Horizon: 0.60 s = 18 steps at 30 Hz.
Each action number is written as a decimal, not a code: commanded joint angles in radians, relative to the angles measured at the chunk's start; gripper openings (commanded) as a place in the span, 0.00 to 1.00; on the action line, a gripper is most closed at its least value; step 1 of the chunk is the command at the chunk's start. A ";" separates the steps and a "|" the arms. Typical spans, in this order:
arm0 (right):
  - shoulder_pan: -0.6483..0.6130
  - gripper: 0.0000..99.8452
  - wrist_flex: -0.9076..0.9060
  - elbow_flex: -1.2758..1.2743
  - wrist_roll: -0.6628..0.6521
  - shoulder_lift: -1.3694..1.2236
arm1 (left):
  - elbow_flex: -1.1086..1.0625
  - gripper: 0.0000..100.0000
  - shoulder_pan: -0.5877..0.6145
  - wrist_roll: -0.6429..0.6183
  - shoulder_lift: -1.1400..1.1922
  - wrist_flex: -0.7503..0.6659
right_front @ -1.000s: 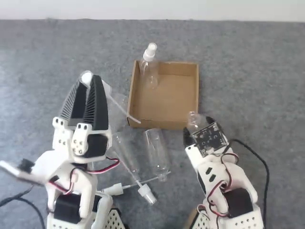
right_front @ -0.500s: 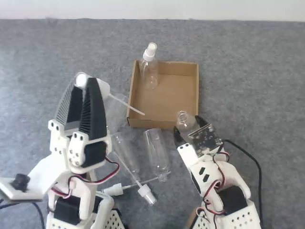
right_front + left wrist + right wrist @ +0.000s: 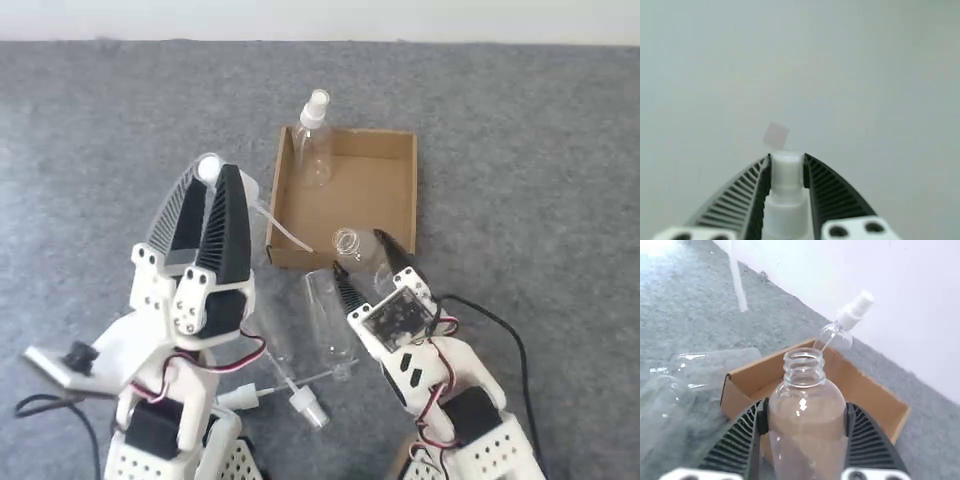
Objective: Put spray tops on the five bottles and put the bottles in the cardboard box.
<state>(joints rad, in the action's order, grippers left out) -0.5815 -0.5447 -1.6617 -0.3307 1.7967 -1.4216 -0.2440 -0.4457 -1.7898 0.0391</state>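
My left gripper is shut on a white spray top, raised off the table, with its thin tube hanging toward the cardboard box. My right gripper is shut on a clear open-necked bottle, held upright at the box's near edge. A capped bottle leans in the box's far left corner. Two clear bottles lie on the carpet between the arms. Two loose spray tops lie near the arms' bases.
Grey carpet covers the table, with open room to the right of and behind the box. A pale wall stands beyond the box. A black cable trails beside the right arm.
The right gripper carried its bottle left, to the box's near edge. The left gripper shifted right with the spray top, bringing the tube closer to the bottle's neck.
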 commanded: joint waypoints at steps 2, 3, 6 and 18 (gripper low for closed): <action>-0.015 0.10 0.053 -0.021 -0.052 0.015 | -0.004 0.01 -0.008 0.012 -0.008 -0.026; -0.015 0.10 0.054 -0.021 -0.052 0.015 | -0.004 0.01 -0.008 0.012 -0.008 -0.026; -0.015 0.10 0.048 -0.021 -0.052 0.015 | -0.004 0.01 -0.006 0.012 -0.008 -0.026; -0.022 0.10 0.051 -0.021 -0.097 0.015 | 0.001 0.01 -0.008 0.014 -0.008 -0.028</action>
<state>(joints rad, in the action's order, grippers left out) -0.5892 -0.5171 -1.6632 -0.3690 1.7952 -1.4339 -0.2501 -0.4442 -1.7898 0.0391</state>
